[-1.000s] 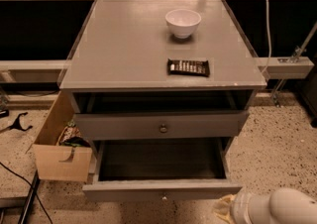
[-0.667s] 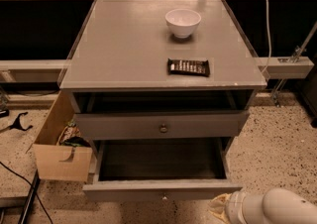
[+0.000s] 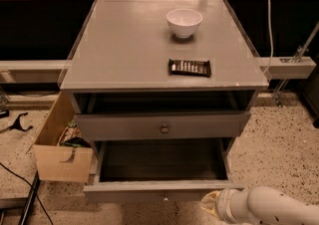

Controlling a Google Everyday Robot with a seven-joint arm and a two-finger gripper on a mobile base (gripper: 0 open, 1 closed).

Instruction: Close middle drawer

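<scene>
The middle drawer (image 3: 162,190) is pulled far out, low in the camera view. Its flat grey front faces me, with a small knob (image 3: 165,199) at its lower edge, and its dark inside (image 3: 162,161) is open to view. Above it a taller-fronted grey drawer (image 3: 162,126) with a round knob stands slightly out. My gripper (image 3: 211,204) comes in from the bottom right on a white arm (image 3: 271,209). Its pale tip is right at the right end of the middle drawer's front.
A white bowl (image 3: 184,21) and a dark snack bar (image 3: 189,67) lie on the grey cabinet top (image 3: 124,45). A tan cardboard box (image 3: 61,162) with a cut-out handle stands against the cabinet's left side. Black cables (image 3: 15,181) lie on the speckled floor at left.
My arm has moved a little to the left, bringing the gripper closer to the middle drawer's front. The drawer itself has not visibly moved.
</scene>
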